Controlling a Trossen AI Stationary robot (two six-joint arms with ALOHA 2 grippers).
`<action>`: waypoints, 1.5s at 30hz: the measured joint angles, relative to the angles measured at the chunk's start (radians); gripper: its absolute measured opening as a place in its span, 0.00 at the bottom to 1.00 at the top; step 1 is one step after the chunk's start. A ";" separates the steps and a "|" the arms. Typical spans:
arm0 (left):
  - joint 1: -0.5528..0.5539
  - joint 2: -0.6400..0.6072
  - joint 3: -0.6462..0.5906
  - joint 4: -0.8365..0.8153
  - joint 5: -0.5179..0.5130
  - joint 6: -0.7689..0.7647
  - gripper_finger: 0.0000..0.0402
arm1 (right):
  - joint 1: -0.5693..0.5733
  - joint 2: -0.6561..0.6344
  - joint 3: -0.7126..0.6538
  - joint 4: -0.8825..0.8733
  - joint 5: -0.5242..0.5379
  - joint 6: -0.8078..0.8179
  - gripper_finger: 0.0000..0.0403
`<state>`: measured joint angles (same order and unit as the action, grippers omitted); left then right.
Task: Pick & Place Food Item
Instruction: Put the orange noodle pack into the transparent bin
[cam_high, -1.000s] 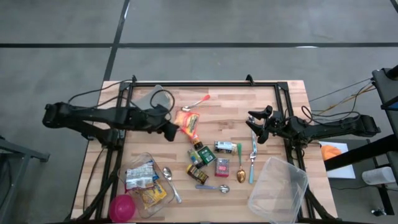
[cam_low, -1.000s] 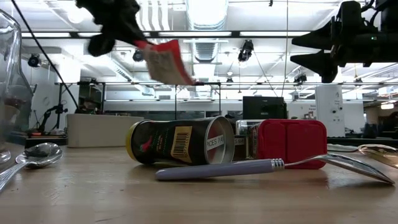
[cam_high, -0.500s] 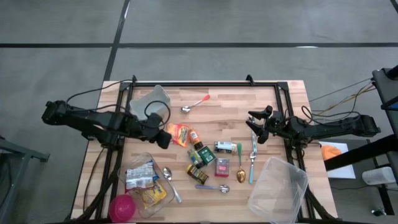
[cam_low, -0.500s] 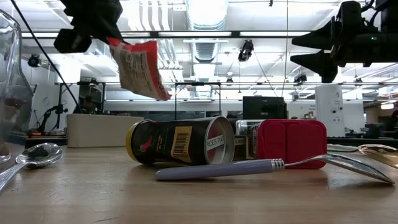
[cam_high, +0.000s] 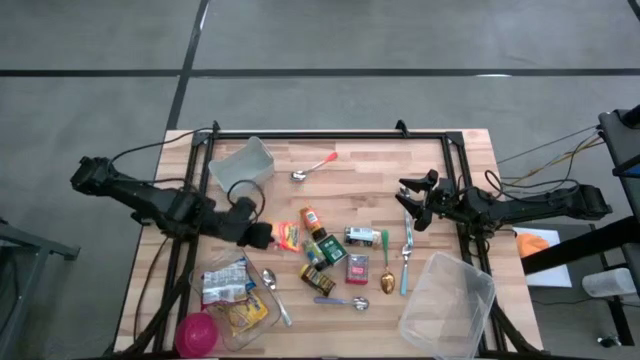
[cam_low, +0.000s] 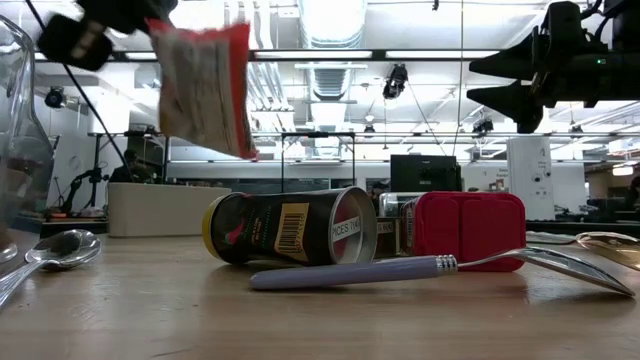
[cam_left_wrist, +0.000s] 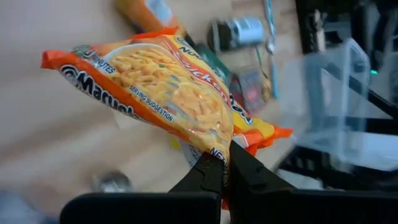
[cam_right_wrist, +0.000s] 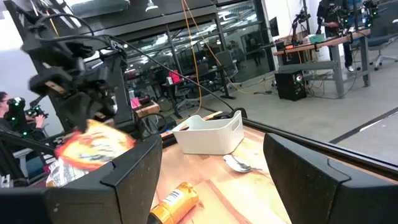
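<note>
Noodle packet carried toward the front-left container
Left gripper (cam_high: 262, 236) pinches noodle packet (cam_high: 285, 236); container (cam_high: 236, 296) lies toward the tabletop's front-left corner. Right gripper (cam_high: 411, 203) waits, wide.

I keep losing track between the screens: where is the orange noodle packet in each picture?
High view: noodle packet left of centre, at the left tool.
Low view: hanging upper left.
Left wrist view: fills the middle, pinched.
Right wrist view: far left.
Shared landmark: the white bin.
</note>
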<state>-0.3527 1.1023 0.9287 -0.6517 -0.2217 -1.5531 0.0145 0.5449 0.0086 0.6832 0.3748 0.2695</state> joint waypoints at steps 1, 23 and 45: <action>-0.027 0.000 0.000 0.006 -0.011 -0.046 0.00 | 0.000 0.000 0.000 0.000 0.000 0.000 0.69; -0.467 0.117 0.259 -0.046 -0.310 -0.501 0.00 | 0.000 0.000 0.000 0.000 0.000 0.000 0.69; -0.643 0.243 0.258 -0.059 -0.302 -0.786 0.00 | 0.000 0.000 0.000 0.000 0.000 0.000 0.69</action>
<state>-0.9953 1.3452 1.1863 -0.7106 -0.5236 -2.3390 0.0143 0.5448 0.0089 0.6834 0.3748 0.2695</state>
